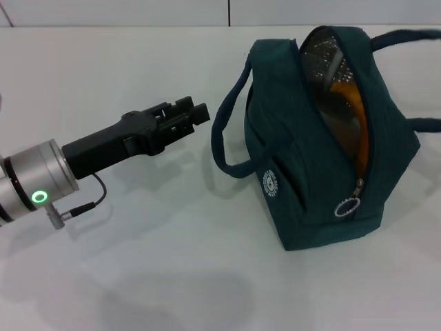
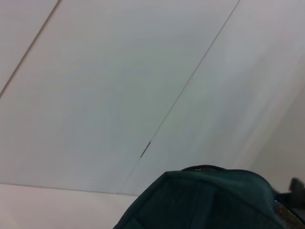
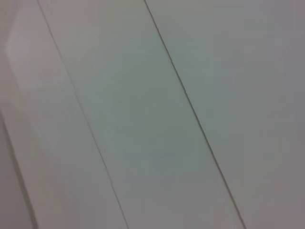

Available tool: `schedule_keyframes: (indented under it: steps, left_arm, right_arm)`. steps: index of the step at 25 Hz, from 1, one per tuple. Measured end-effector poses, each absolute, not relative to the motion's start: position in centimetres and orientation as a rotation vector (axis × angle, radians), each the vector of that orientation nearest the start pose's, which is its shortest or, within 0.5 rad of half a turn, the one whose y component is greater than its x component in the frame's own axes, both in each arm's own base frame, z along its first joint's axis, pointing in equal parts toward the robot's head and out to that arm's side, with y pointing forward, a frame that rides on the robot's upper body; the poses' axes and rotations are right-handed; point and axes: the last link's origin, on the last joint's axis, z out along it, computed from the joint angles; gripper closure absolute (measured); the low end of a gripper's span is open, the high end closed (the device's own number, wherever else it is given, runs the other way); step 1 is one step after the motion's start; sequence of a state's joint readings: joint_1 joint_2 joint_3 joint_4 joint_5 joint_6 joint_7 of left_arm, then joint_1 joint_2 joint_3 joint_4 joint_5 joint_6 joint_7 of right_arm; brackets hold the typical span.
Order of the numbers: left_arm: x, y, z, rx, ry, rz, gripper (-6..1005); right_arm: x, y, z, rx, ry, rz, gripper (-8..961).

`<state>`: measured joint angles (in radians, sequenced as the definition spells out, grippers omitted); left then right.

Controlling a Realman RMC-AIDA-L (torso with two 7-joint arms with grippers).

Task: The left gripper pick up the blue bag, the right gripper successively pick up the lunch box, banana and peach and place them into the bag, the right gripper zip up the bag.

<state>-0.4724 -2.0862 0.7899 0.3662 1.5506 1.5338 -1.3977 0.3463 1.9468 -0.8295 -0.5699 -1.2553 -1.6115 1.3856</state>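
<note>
White table (image 1: 138, 276) runs bare along the near edge, with soft shadows on it. A little farther in, the left gripper (image 1: 196, 112) reaches across from the left side on its black wrist, silver cuff and green light behind it. Its two fingers are part open with a gap between them, and nothing is held in them. The tips point at the blue bag (image 1: 303, 186) and stop just short of its near loop handle (image 1: 224, 138), not touching it.

That bag stands upright on the table to the right, white logo facing front, the metal ring pull (image 1: 346, 206) hanging low at the front end of the zip. Its top gapes open, showing silver lining and something yellow-orange inside, likely the banana (image 1: 351, 110); I cannot tell what else is in there. A second handle sticks out past the far side.

From the left wrist camera only the bag's dark top shows against pale wall panels. The right gripper is nowhere in sight.
</note>
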Motion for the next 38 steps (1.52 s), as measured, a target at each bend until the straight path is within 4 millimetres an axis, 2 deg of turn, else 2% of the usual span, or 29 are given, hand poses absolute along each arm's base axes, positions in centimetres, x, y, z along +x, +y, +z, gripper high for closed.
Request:
schedule_keyframes:
  steps: [5, 11, 19, 25, 33, 38]
  left_arm:
    - [-26.2, 31.0, -2.5, -2.391, -1.025, -1.247, 487]
    - [-26.2, 31.0, -2.5, -2.386, -1.028, -1.254, 487]
    - [-26.1, 31.0, -2.4, -2.382, -1.026, -1.264, 488]
    - [-26.1, 31.0, -2.4, -2.373, -1.025, -1.27, 487]
    - [-26.2, 31.0, -2.3, -2.367, -1.028, -1.269, 487]
    - [-26.2, 31.0, -2.3, -2.365, -1.03, -1.269, 486]
  right_arm:
    - [28.6, 29.7, 10.8, -2.151, 0.533, 1.383, 221]
    - [28.5, 28.3, 11.2, -2.203, 0.485, 1.416, 223]
    - [27.7, 26.8, 9.3, -2.659, 0.523, 1.271, 230]
    - [27.2, 26.1, 6.3, -2.918, 0.548, 1.111, 237]
    - [27.6, 27.2, 3.4, -3.002, 0.666, 0.879, 246]
    - [27.8, 27.8, 2.9, -2.99, 0.712, 0.821, 252]
